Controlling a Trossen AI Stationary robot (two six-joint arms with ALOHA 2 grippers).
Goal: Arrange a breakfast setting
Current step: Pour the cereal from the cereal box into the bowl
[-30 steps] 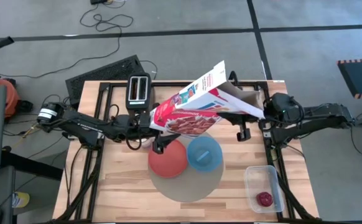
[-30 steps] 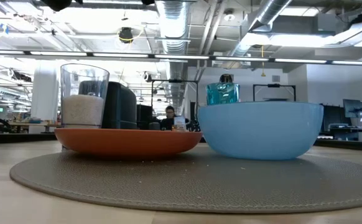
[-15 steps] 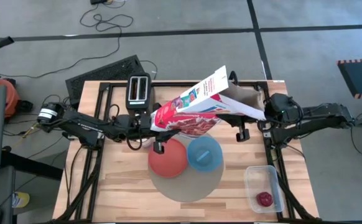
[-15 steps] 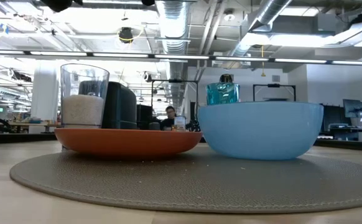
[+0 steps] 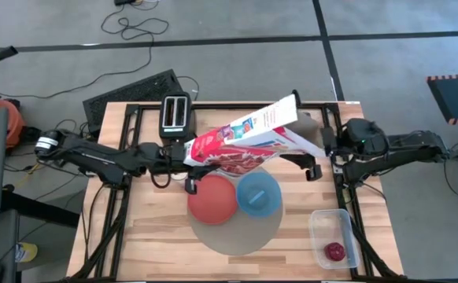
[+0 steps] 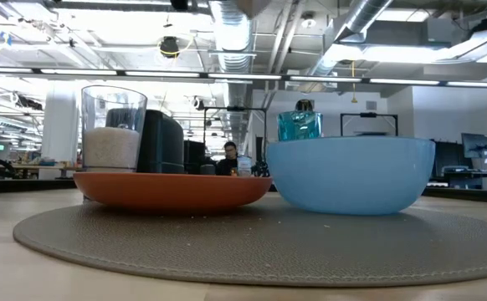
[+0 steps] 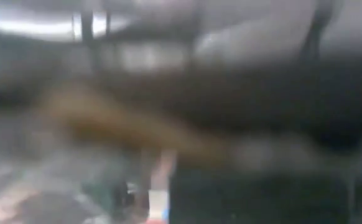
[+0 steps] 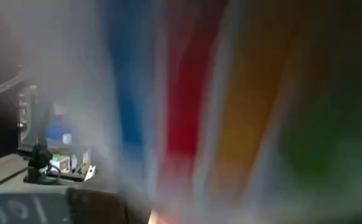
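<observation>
The cereal box [image 5: 245, 140] is hanging tipped above the counter [image 5: 150, 228], its printed face up, and it is just beyond the blue bowl [image 5: 258, 194], at about 12 o'clock of the round mat [image 5: 237, 236]. The right gripper [image 5: 321, 141] is sitting at the box's 3 o'clock end and the left gripper [image 5: 183, 154] at its 9 o'clock end; each is touching the box with its fingers partly open, but I cannot tell how firmly they are clamping. The box is looking light, thin-walled and easy to crush, so holding it by the stiffer edges near the ends is probably safer than squeezing the broad faces. The red-orange plate [image 5: 212, 200] is lying on the mat just beside the bowl at its 9 o'clock; the level view is showing a small clear glass [image 6: 112, 125] behind the plate and a teal tumbler [image 6: 299, 124] behind the bowl. Bowl and plate are looking rigid, smooth and likely slippery, best taken at the rim. The small red fruit [image 5: 335, 251] is sitting in a clear tub [image 5: 321, 222] at 4 o'clock of the mat, and the toaster [image 5: 174, 115] at 11 o'clock.
</observation>
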